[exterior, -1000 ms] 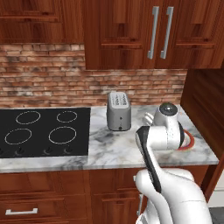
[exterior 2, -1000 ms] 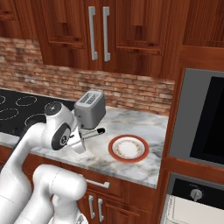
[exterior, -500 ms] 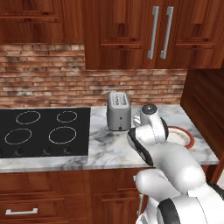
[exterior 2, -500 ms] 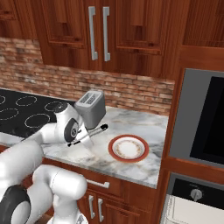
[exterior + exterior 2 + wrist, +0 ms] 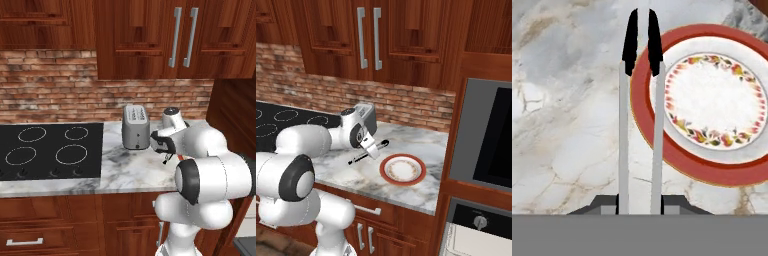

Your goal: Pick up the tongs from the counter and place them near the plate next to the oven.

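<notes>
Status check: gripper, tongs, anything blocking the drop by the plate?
Gripper shut on tongs, held off the counter. Black ends overlap plate rim in hand view. Toaster behind, not in the way.

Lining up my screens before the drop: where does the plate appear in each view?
Left base view: a red sliver of the plate right of centre, mostly behind the arm.
Right base view: centre, on the counter, just right of the tongs.
Hand view: upper right, beside the tongs' black ends.
Shared landmark: the tongs.
</notes>
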Tool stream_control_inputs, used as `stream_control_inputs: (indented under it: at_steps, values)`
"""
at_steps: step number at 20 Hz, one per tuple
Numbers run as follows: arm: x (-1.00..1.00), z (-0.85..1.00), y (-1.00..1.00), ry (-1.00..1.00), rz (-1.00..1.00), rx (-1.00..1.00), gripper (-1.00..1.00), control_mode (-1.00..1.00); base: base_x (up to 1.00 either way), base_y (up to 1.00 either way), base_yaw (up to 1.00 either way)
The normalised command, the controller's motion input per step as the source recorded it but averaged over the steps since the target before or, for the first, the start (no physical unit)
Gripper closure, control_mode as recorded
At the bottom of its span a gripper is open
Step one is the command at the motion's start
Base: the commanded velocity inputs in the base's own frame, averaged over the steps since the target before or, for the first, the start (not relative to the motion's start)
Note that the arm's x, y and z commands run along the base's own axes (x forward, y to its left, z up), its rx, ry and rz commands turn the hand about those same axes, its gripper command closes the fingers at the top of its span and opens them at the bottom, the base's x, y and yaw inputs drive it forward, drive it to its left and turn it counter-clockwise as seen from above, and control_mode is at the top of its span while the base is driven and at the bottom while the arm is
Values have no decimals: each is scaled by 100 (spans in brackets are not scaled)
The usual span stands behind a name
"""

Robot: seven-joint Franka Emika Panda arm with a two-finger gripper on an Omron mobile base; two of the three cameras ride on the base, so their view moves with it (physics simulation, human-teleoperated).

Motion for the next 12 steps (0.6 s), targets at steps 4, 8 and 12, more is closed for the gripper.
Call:
stream_control_inputs:
  at_steps: [4, 8, 12]
  values:
    - [9, -41, -17, 5, 11, -4, 100, -100, 0, 0, 0]
    - [0, -50, 0, 0, 10, -8, 100, -100, 0, 0, 0]
    - [0, -55, 0, 0, 9, -11, 100, -100, 0, 0, 0]
